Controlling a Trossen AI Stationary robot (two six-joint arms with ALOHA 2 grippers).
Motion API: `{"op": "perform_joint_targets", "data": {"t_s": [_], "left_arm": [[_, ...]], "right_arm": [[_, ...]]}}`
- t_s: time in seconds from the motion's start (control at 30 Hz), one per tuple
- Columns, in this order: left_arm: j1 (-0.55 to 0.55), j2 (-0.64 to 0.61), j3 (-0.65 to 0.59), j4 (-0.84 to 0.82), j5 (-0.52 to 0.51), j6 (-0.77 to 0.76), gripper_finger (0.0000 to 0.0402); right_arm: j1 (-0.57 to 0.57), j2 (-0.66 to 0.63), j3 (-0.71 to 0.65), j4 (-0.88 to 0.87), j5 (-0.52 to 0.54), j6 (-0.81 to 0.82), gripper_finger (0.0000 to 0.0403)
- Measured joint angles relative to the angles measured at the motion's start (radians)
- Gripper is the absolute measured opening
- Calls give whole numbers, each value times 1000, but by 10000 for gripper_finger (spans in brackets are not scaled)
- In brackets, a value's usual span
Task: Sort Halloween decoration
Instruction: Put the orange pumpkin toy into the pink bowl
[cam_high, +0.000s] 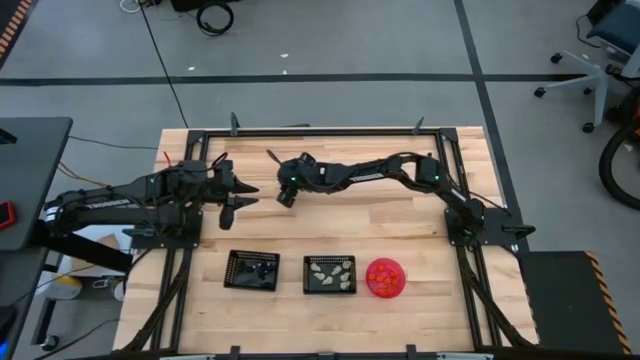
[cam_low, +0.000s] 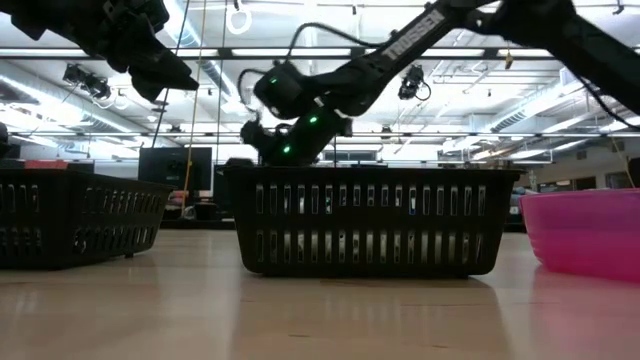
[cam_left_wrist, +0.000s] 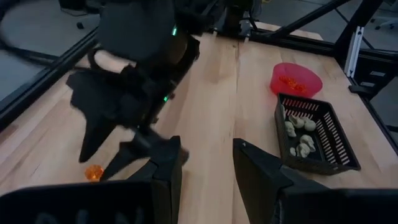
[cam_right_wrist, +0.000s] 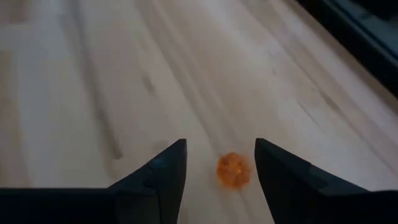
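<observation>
The Halloween decoration is showing as many tiny trinkets spread over three containers and the bare wood. Going from the left along the near edge of the pale wooden plank table (cam_high: 400, 215) in the high view, a black square mesh tray (cam_high: 252, 270) is holding a few small dark trinkets (cam_high: 258, 268) that are too small to make out. Just beside it, a second black mesh tray (cam_high: 330, 274) is carrying pale cream pieces (cam_high: 331, 273); in the left wrist view these are lying in a loose heap toward one end. Next, a round pink plastic bowl (cam_high: 386, 278) is holding small orange pieces (cam_left_wrist: 288, 81).

One loose, roundish, translucent orange trinket (cam_right_wrist: 233, 170) is lying on the wood well behind the trays. It is showing no clear long axis or facing, though the view is soft.

The left gripper (cam_high: 243, 194) is hovering above the table's left half, its two dark fingers (cam_left_wrist: 163, 180) standing spread with nothing between them. The right gripper (cam_high: 286, 196) is reaching across to the table's middle, pointing downward, its fingers (cam_right_wrist: 163, 177) spread to either side of the orange trinket and not touching it.
</observation>
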Motion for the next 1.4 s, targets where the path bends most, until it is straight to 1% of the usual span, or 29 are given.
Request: {"op": "perform_joint_targets", "data": {"t_s": [0.1, 0.2, 0.27, 0.37, 0.57, 0.77, 0.83, 0.9, 1.0, 1.07, 1.2, 1.4], "left_arm": [[0, 6, 0, -12, 0, -3, 116], [0, 6, 0, -21, 0, -6, 116], [0, 6, 0, -25, 0, -3, 116], [0, 6, 0, -15, 0, 0, 116], [0, 6, 0, -8, 0, 0, 116], [0, 6, 0, 1, 0, 0, 116], [0, 6, 0, 2, 0, 0, 116], [0, 6, 0, 10, 0, 0, 116], [0, 6, 0, 25, 0, 0, 116], [0, 6, 0, 27, 0, 0, 116], [0, 6, 0, 27, 0, 0, 116], [0, 6, 0, 35, 0, 0, 116]], "right_arm": [[3, 37, 69, -48, 69, 22, 196], [-6, 31, 80, -46, 82, 52, 196], [-18, 30, 79, -66, 63, 70, 195], [-40, 38, 78, -82, -15, 100, 195], [-41, 49, 77, -81, -7, 94, 194], [-43, 49, 79, -117, -60, 39, 194], [-47, 50, 111, -183, -79, 50, 194], [-47, 50, 157, -231, -71, 65, 194], [-34, 47, 208, -265, -36, 59, 194], [-28, 47, 227, -270, -31, 52, 194], [-36, 47, 231, -277, -49, 72, 194], [-52, 48, 231, -281, -48, 109, 192]]}}
